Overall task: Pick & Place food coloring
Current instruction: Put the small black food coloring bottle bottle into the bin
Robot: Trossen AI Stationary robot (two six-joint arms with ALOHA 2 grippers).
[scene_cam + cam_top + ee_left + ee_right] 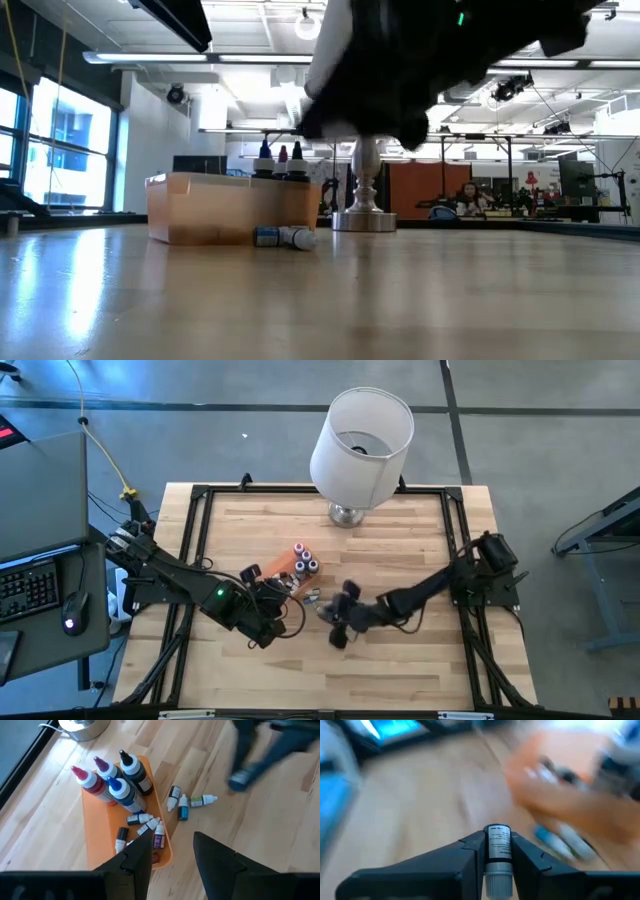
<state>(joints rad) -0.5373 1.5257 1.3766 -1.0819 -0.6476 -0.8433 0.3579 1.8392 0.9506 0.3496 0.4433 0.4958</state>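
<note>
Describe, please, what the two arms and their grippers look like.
Both arms are dark, jointed and slim, with black cables along them. The left arm shows a small green light near its wrist. The left gripper and right gripper each have two dark, wedge-shaped fingers that taper toward the tips.

From overhead I get even, bright light on the table point(400, 660), with only soft, short shadows under the two arms and beside the lamp point(360, 435). At table height the ceiling strip lights point(190, 58) and the windows point(60, 140) glare, leaving the arm above as a black, blurred silhouette, and the near wood is out of focus. My left wrist camera is sharp on the orange tray point(97, 847) ahead of the left gripper point(172, 851), but the other arm beyond it smears with motion. From the right wrist, only the food coloring bottle point(498, 851) between the right gripper point(498, 845) fingers is crisp; everything ahead is streaked blur.
</note>
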